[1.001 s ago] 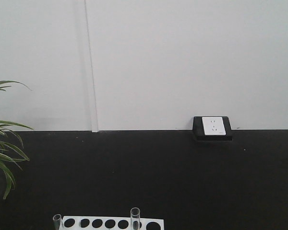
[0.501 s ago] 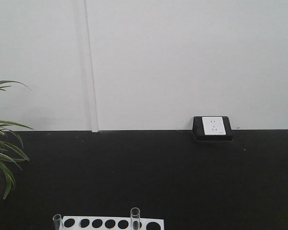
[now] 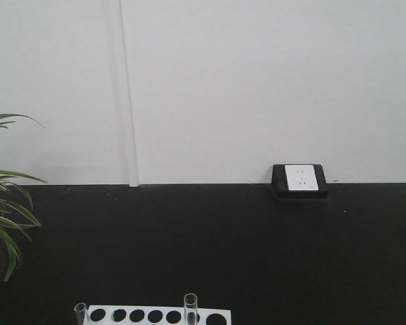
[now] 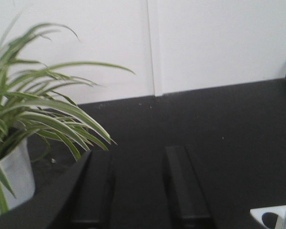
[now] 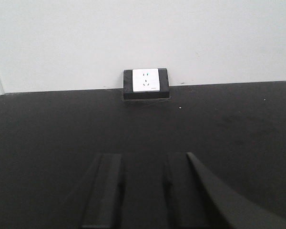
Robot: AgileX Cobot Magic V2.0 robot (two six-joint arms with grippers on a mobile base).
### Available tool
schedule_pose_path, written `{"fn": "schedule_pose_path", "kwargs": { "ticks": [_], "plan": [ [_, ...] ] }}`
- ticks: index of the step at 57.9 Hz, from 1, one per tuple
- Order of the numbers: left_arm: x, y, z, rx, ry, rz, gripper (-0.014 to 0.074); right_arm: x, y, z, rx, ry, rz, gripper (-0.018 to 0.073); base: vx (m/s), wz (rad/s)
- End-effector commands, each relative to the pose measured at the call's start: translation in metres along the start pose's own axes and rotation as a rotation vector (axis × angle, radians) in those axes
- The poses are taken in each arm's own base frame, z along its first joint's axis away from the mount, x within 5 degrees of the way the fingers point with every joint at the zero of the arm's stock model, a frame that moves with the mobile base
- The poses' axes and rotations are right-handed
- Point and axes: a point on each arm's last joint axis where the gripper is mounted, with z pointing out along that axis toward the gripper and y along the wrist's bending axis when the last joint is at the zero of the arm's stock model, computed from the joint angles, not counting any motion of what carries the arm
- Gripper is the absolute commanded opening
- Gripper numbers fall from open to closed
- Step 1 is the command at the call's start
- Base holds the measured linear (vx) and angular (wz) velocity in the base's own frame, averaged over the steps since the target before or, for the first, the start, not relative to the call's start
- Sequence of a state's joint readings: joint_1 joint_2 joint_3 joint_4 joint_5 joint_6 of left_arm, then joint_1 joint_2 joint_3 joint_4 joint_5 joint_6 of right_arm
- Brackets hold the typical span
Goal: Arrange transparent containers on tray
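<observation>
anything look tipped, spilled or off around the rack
Nothing stands out. Two test tubes stand upright at the white rack, the plant pot sits upright, and both the left gripper and right gripper are open, holding nothing.

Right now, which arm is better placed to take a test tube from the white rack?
Probably the left. Its wrist view catches a corner of the white rack at the lower right, and the left gripper is open. The right wrist view shows the wall socket but no rack.

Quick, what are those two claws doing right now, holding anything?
Left gripper: open, holding nothing.
Right gripper: open, holding nothing.
</observation>
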State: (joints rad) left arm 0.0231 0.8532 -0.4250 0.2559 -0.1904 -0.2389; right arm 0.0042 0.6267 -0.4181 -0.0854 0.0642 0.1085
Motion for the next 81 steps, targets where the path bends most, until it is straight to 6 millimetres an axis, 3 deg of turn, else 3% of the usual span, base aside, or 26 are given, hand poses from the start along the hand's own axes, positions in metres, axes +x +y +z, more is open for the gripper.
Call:
{"fn": "schedule_pose_path", "kwargs": {
  "ticks": [1,15,26,37,54,81],
  "plan": [
    [-0.016,-0.003,0.009,0.035,-0.12,-0.007,0.0447,-0.02,0.001,-0.001,-0.007,-0.13,-0.004,0.0396,0.0,0.0],
    [-0.005,-0.014,0.022,0.12,-0.128,-0.098,0.0425,-0.019,0.001,-0.001,-0.007,-0.127,-0.002,0.0405,0.0,0.0],
    [0.035,-0.04,0.011,0.329,-0.16,-0.013,0.0418,-0.02,0.001,-0.001,-0.009,-0.135,-0.002,0.0405,0.0,0.0],
    [0.071,-0.05,0.006,0.422,-0.08,-0.02,0.0426,-0.02,0.001,-0.001,-0.009,-0.134,-0.002,0.0405,0.0,0.0],
    [0.087,-0.055,0.02,0.451,-0.004,-0.077,0.0536,-0.019,0.001,-0.001,-0.008,-0.13,-0.002,0.0405,0.0,0.0],
    [0.08,-0.065,0.074,0.501,0.002,-0.089,0.0538,-0.018,0.001,-0.001,-0.006,-0.112,-0.003,0.0405,0.0,0.0]
  ]
}}
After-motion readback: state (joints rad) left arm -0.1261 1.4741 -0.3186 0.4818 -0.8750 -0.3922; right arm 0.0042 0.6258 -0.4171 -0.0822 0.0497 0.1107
